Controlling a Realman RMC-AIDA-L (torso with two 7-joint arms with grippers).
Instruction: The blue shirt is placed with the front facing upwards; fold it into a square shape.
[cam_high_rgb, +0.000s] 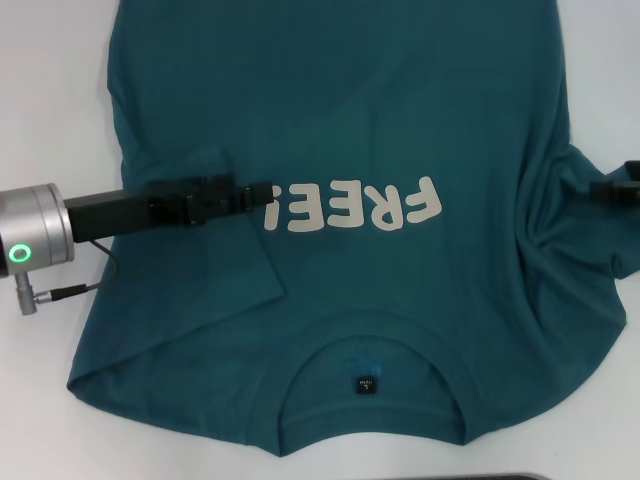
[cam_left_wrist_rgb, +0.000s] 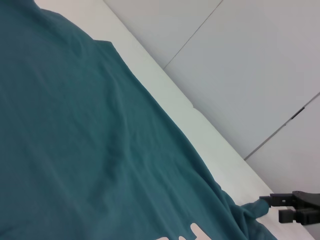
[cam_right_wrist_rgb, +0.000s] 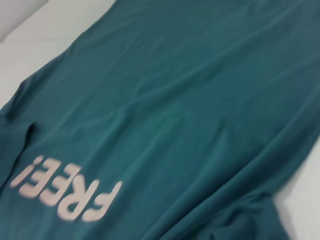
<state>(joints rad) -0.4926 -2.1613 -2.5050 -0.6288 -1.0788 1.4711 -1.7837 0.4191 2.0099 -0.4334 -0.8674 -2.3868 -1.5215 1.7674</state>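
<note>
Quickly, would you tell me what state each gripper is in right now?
Left gripper: over the folded-in sleeve of the blue shirt; open or closed cannot be told.
Right gripper: at the other sleeve; cannot be told.

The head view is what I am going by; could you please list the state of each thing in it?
blue shirt: front up, lettering showing, spread on the table, left sleeve folded in over the chest.
collar label: exposed inside the neckline.
left end effector: over the folded sleeve, at the edge of the lettering.
right end effector: at the shirt's right sleeve, mostly out of frame.
table: white, under the shirt.
</note>
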